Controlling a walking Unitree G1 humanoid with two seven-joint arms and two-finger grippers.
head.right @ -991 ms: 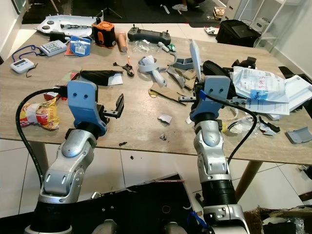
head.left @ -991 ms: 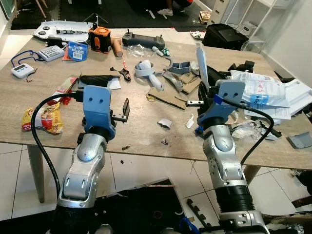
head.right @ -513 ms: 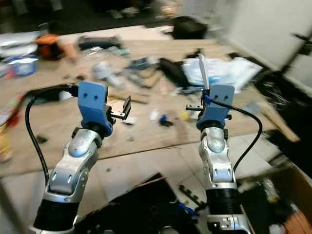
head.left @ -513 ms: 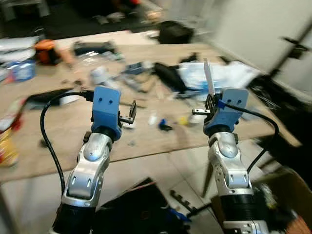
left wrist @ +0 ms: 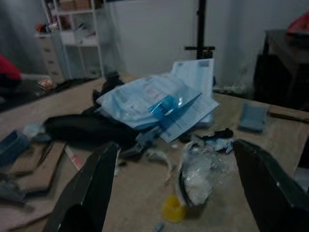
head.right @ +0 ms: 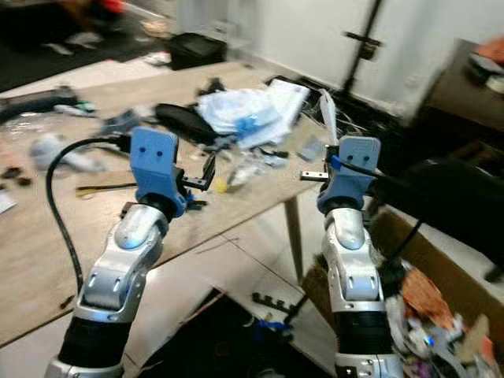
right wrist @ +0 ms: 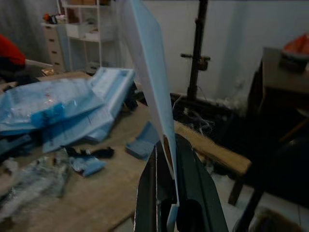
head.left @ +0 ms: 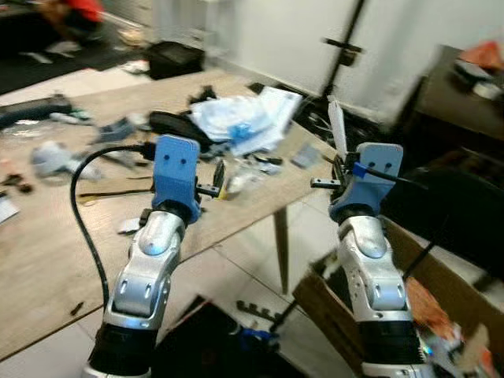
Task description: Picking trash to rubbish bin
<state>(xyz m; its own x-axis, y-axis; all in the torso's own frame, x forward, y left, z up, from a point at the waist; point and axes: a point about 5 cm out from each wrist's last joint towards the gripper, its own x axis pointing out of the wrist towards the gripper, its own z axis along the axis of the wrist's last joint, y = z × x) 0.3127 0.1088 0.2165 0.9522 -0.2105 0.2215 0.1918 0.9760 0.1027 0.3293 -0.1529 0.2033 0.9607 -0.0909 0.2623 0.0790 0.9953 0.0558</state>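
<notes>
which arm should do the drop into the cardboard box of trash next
Probably the right. The right gripper is shut on the pale blue strip, and the cardboard box sits on the floor on that side. The left gripper is open, holding nothing, over the table.

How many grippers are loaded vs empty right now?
Loaded grippers: 1, the right gripper, shut on a pale blue strip
Empty grippers: 1, the left gripper, open
Total: 2 grippers
</notes>
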